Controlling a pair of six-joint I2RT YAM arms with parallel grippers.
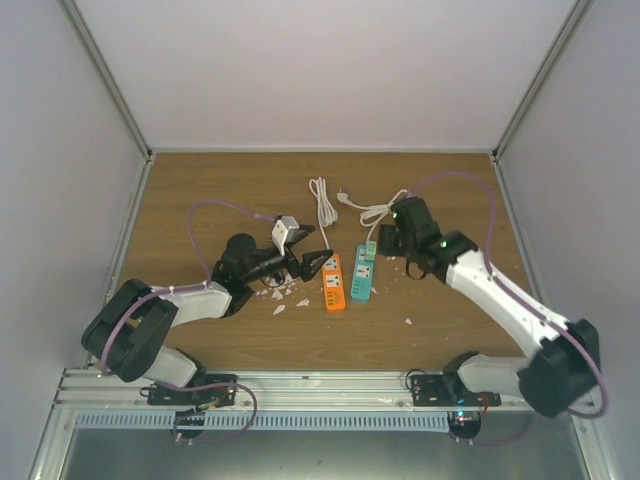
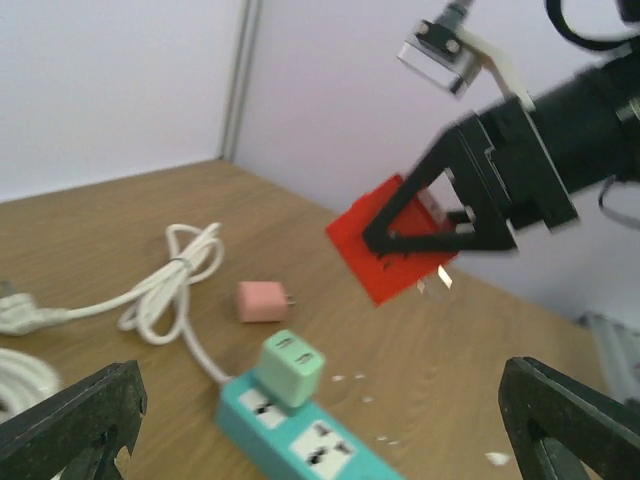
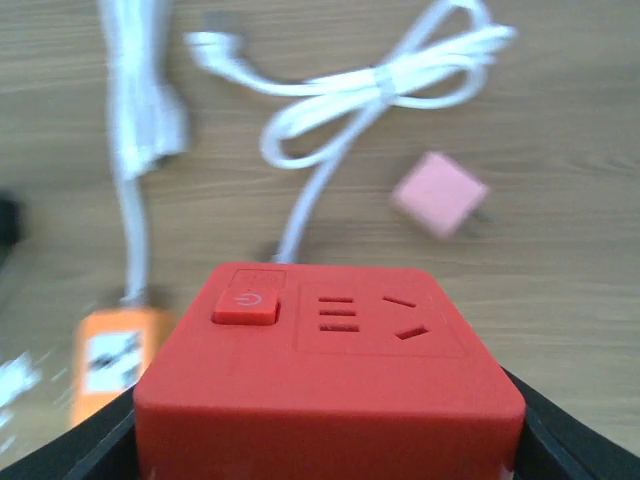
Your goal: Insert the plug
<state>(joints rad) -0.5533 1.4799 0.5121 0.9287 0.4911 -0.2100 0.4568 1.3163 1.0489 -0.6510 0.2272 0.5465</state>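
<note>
From above, the left claw (image 1: 314, 263) is gaping fully open and gripping nothing, beside the orange power strip (image 1: 333, 282) on the surface (image 1: 200, 180). The right claw (image 1: 390, 243) is hanging over the far end of the teal power strip (image 1: 362, 273).

In the left wrist view, the right claw is clamping a red socket cube (image 2: 395, 245) in the air. The pink plug (image 2: 262, 301) is lying on the surface near a coiled white cable (image 2: 170, 280), just beyond the teal power strip, which is carrying a green adapter (image 2: 290, 365).

In the right wrist view, the red socket cube is sitting between the fingers (image 3: 580, 450), with the pink plug lying loose on the wood beyond it.
</note>
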